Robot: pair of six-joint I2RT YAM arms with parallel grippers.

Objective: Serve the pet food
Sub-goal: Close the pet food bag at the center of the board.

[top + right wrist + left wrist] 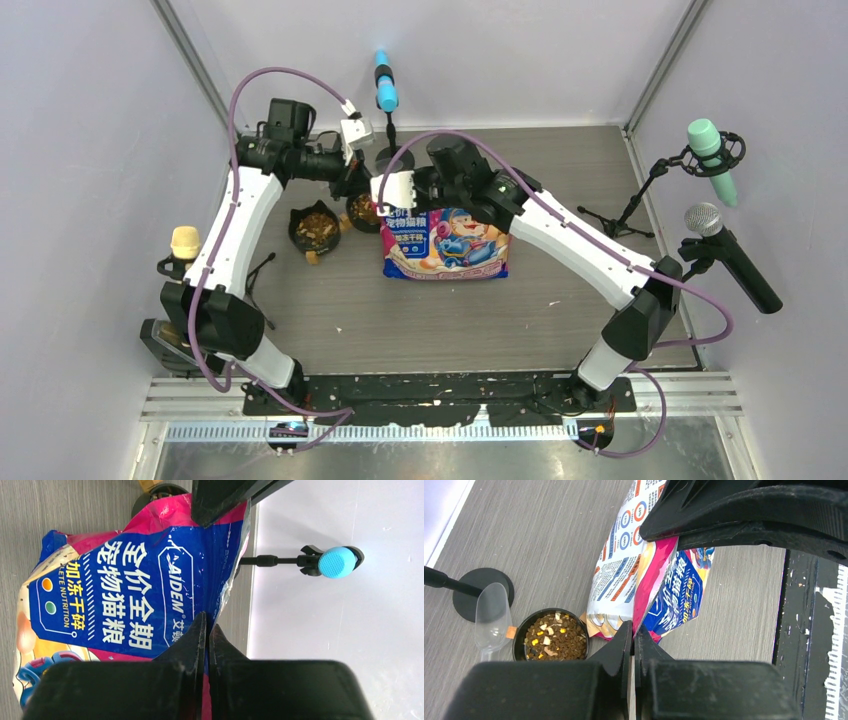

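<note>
Your left arm [235,225] reaches far along the left side, then bends right toward the middle. Your right arm [575,245] stretches diagonally from the near right to the far middle. The left gripper [631,630] and the right gripper [206,619] sit close beside each other, each with its fingertips pressed together.

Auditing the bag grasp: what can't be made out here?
1. Mouth of the bag, open or sealed: top external, right arm covers it.
2. Fill inside the bag: every view, opaque film.
3. Pet food in the second bowl: left wrist shows only the other bowl.
4. Left gripper fingertips: top external, too small and dark.
</note>
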